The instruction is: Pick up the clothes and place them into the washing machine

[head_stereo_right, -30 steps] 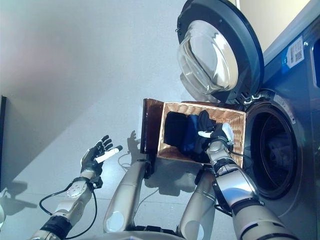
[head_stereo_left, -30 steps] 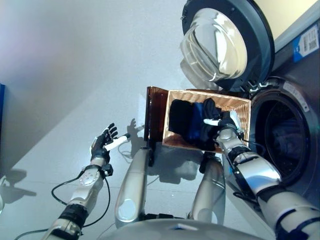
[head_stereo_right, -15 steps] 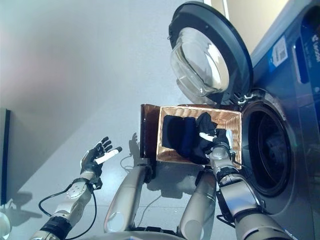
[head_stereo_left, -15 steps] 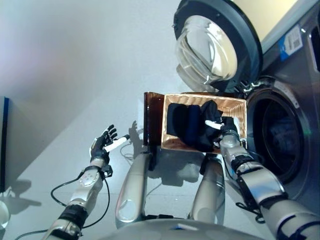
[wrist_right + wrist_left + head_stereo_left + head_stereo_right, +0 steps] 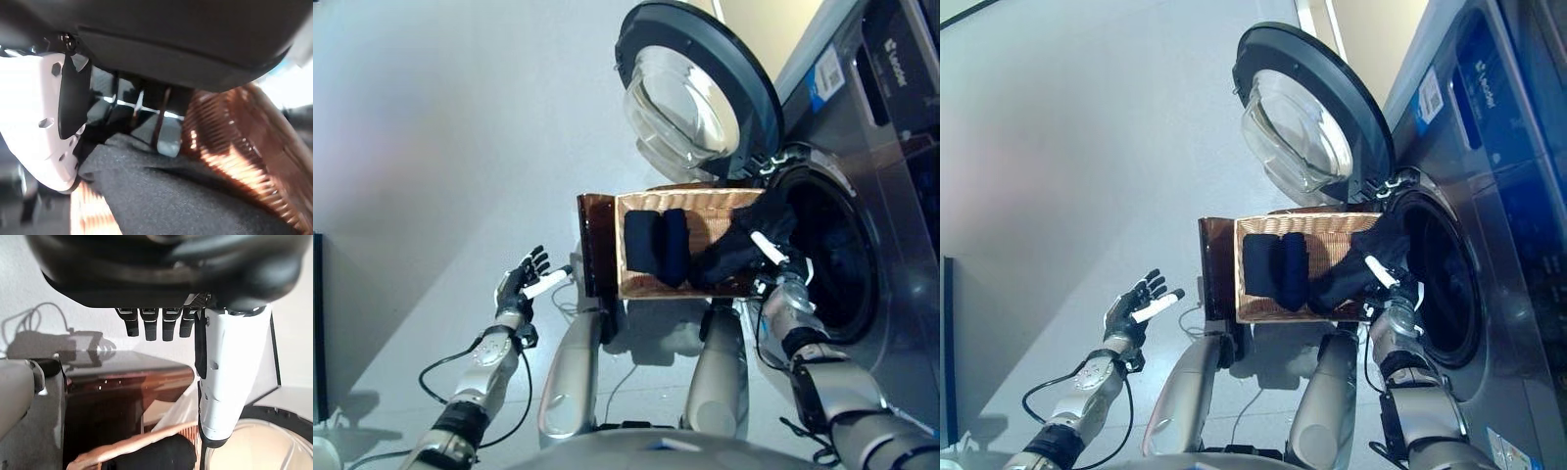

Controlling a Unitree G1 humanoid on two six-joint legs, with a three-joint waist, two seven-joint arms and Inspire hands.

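Note:
A shallow wicker basket [image 5: 705, 201] rests on a dark brown box [image 5: 591, 245] beside the washing machine's open drum [image 5: 832, 259]. Dark blue folded clothes [image 5: 656, 245] lie in the basket's left half. My right hand [image 5: 775, 253] is shut on a black garment [image 5: 729, 259]. It holds the garment up over the basket's right end, at the drum's rim. In the right wrist view the white thumb [image 5: 39, 122] presses on the black cloth [image 5: 186, 200], with the wicker [image 5: 220, 132] behind it. My left hand [image 5: 521, 287] is open and empty over the floor, left of the box.
The round glass door [image 5: 685, 98] stands swung open above the basket. The machine's grey front [image 5: 891, 147] rises on the right. Pale floor [image 5: 431, 147] spreads out to the left. The left wrist view shows the brown box [image 5: 122, 391] and the basket's rim [image 5: 146, 443].
My right hand has pulled the black garment out of the basket's middle and carried it right, up to the drum's rim. The camera has also shifted. The left hand has moved a little.

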